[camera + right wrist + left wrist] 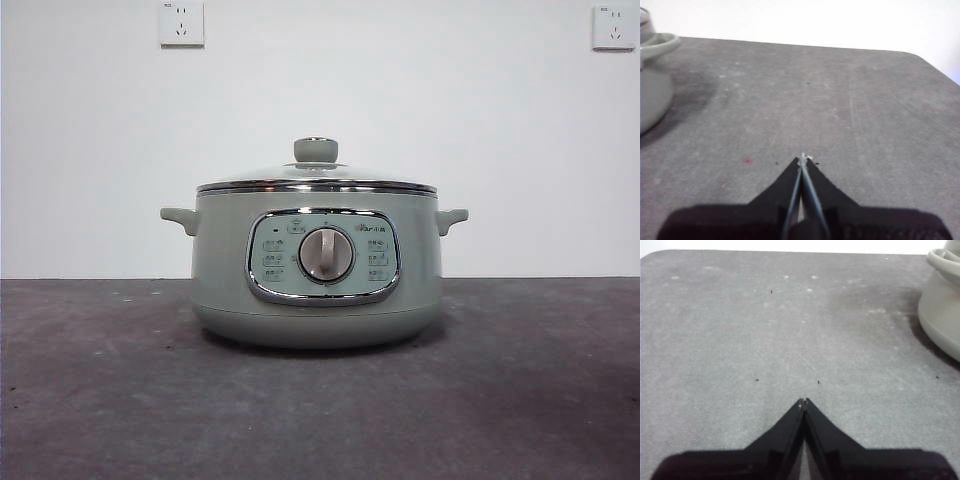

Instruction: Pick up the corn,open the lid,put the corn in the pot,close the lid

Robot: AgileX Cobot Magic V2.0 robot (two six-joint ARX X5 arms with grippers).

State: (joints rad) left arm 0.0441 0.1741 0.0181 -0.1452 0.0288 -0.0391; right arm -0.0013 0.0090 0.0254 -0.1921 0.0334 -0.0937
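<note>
The pale sage-green pot (315, 300) stands in the middle of the grey table, its control panel and dial facing the front view. The glass lid (316, 178) with its green knob rests shut on the pot's chrome rim. The corn is not in view in any frame. My left gripper (804, 401) hovers over bare table with its jaws shut and empty; the pot (942, 315) shows at one edge of the left wrist view. My right gripper (802, 159) is likewise shut and empty, with the pot (652, 90) at the edge of its view.
The dark grey table (520, 400) spreads wide on both sides of the pot. A white wall with two power sockets (181, 22) stands behind. The table's rounded far corners show in both wrist views.
</note>
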